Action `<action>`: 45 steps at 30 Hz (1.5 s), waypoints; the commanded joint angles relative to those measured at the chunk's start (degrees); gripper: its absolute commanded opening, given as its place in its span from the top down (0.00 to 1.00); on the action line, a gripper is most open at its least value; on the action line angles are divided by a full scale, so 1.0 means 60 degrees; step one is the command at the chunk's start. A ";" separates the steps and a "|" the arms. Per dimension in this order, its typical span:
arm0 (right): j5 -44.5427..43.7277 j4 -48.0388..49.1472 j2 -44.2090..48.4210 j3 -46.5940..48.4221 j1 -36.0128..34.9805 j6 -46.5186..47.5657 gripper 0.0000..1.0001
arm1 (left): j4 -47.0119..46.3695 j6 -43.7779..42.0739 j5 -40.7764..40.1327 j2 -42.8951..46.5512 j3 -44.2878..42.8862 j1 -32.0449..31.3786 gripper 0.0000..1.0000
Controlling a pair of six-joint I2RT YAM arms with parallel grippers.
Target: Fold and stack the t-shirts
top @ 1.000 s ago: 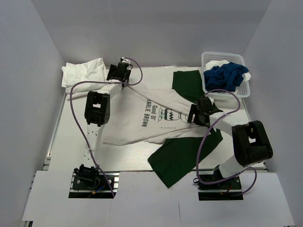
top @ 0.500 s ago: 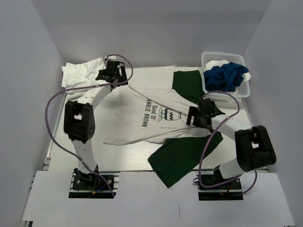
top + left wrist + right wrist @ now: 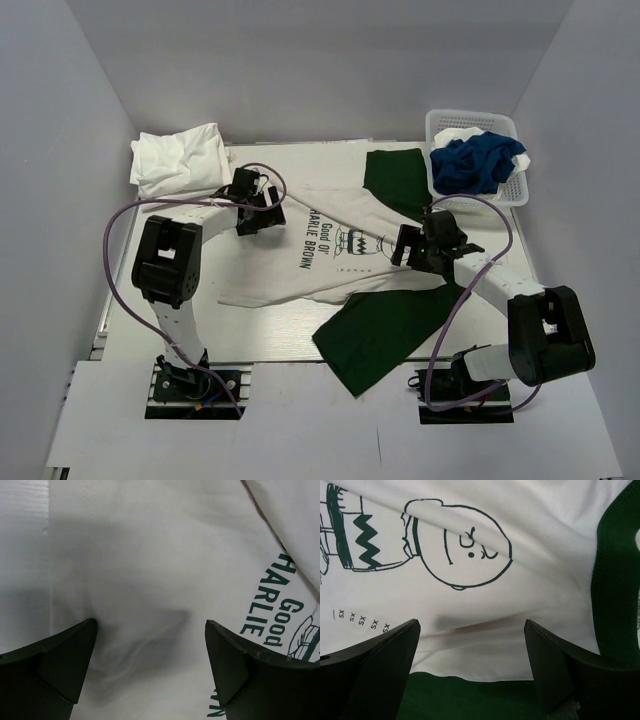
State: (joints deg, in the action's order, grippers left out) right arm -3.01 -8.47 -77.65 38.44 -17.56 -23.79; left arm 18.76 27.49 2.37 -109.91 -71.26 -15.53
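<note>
Left gripper (image 3: 262,210) has dropped from beside the white t-shirt pile (image 3: 180,160) to the left edge of the printed white t-shirt (image 3: 320,255). Right gripper (image 3: 412,248) has barely shifted; only its elbow has swung outward.

Left wrist view: jaws spread wide, low over the rumpled white cloth, gripping nothing. Right wrist view: jaws equally wide, nothing held, over the cartoon head near the neckline where the dark green collar and sleeve show.

Progress, as a judgement: early-mid. The printed shirt lies spread print-up mid-table (image 3: 150,300), unfolded, with its green sleeves out. The far-left pile looks like finished work, though loosely bunched. The royal blue t-shirt (image 3: 480,162) sits in the mesh basket (image 3: 520,192), untaken.

Count: 1 printed, 1 blue, plus some white cloth (image 3: 458,135) in the basket. Can't tell how many shirts are in the pile.
</note>
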 commanded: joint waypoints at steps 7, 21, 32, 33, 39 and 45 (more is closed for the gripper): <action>-0.0920 -0.0156 0.0211 -0.0063 0.0085 -0.0722 0.10 | 0.2788 0.2052 -0.1153 0.0169 0.1769 0.0273 0.00; -0.1506 0.0210 0.1031 0.0054 0.0012 -0.0708 0.10 | 0.5617 0.3520 -0.4143 0.1560 0.0865 0.0274 0.00; -0.0714 0.0652 -0.1056 0.2439 -0.0222 0.0229 0.10 | 0.4782 0.2246 -0.3457 -0.0852 -0.3091 0.0274 0.00; -0.0744 0.0534 -0.1338 0.2674 -0.0222 0.0360 0.10 | 0.4870 0.2245 -0.3457 -0.1132 -0.3412 0.0274 0.00; -0.1168 -0.0389 -0.4423 0.5427 -0.0486 0.0976 0.10 | 0.5236 0.2040 -0.3457 -0.2788 -0.4686 0.0274 0.00; -0.1229 -0.1310 -0.6829 0.8849 -0.0369 0.1255 0.10 | 0.5134 0.1734 -0.3179 -0.3727 -0.5596 0.0274 0.00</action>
State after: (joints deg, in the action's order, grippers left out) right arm -9.28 -12.03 -114.83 83.79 -20.38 -18.35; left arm 48.12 39.75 -17.43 -129.10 -103.55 -13.76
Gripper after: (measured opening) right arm 0.902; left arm 0.997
